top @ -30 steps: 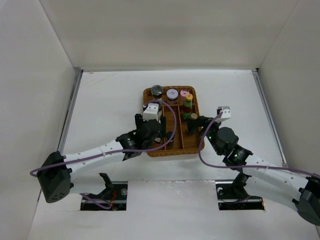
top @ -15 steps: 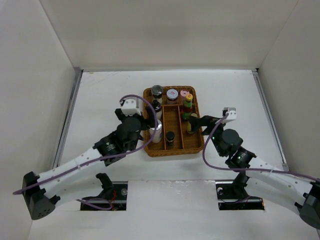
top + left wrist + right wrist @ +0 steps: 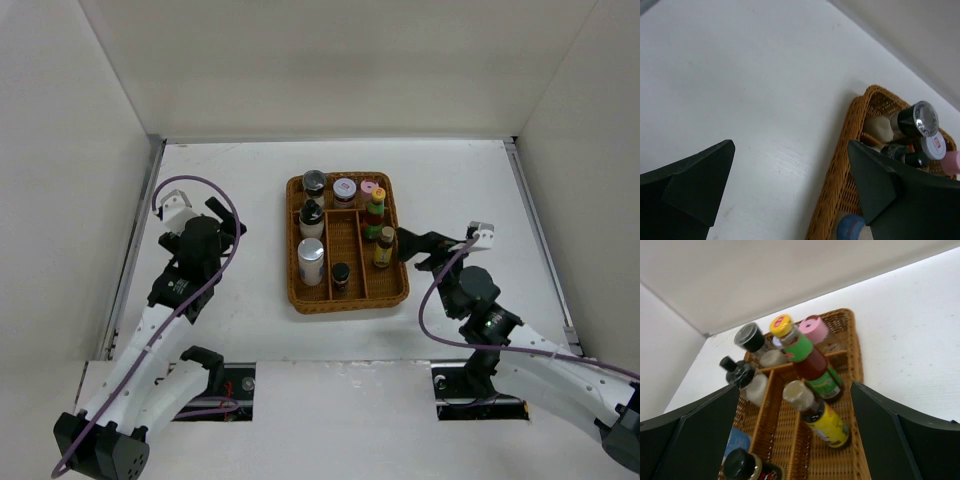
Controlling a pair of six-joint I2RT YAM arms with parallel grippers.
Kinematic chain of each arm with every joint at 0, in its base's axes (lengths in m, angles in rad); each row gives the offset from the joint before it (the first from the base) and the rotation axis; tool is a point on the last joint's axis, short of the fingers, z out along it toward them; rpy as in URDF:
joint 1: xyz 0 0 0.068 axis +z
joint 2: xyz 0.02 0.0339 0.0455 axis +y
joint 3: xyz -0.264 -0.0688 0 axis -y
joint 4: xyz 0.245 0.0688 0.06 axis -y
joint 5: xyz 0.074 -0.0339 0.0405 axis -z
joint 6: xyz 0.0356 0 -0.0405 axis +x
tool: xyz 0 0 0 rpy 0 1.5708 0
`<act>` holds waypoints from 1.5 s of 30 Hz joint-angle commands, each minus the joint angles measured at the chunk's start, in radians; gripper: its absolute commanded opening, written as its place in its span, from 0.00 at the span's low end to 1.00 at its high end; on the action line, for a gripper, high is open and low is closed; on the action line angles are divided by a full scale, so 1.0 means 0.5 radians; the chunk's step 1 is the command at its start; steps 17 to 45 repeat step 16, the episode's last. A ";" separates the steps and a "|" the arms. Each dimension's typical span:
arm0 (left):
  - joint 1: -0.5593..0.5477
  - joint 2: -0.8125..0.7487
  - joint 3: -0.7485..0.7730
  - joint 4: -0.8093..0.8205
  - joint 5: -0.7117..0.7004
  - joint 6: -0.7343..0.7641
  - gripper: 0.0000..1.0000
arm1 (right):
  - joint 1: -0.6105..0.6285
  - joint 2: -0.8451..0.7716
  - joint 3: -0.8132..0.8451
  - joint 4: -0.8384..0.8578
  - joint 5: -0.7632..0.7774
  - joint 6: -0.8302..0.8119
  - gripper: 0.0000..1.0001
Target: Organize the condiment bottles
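Eight condiment bottles in the tray, both grippers empty.

On the white bench, the wicker tray sits midway between the side edges, nearer the far edge. The left gripper hangs toward the left edge, well apart from the tray, its jaws spread wide on nothing. The right gripper hovers just beside the tray's right wall, equally wide and empty, facing the yellow-label bottle. The white cylinder sits in the tray's left compartment and the small black-capped bottle stands in the middle one. Sorting looks essentially finished, so the next move likely calls only for clearing both arms toward the near edge without clipping the tray.
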 commanded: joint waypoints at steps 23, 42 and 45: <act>-0.147 -0.063 0.247 0.120 0.431 -0.085 1.00 | -0.508 -0.156 -0.049 -0.130 0.120 0.221 1.00; -0.147 -0.063 0.247 0.120 0.431 -0.085 1.00 | -0.508 -0.156 -0.049 -0.130 0.120 0.221 1.00; -0.147 -0.063 0.247 0.120 0.431 -0.085 1.00 | -0.508 -0.156 -0.049 -0.130 0.120 0.221 1.00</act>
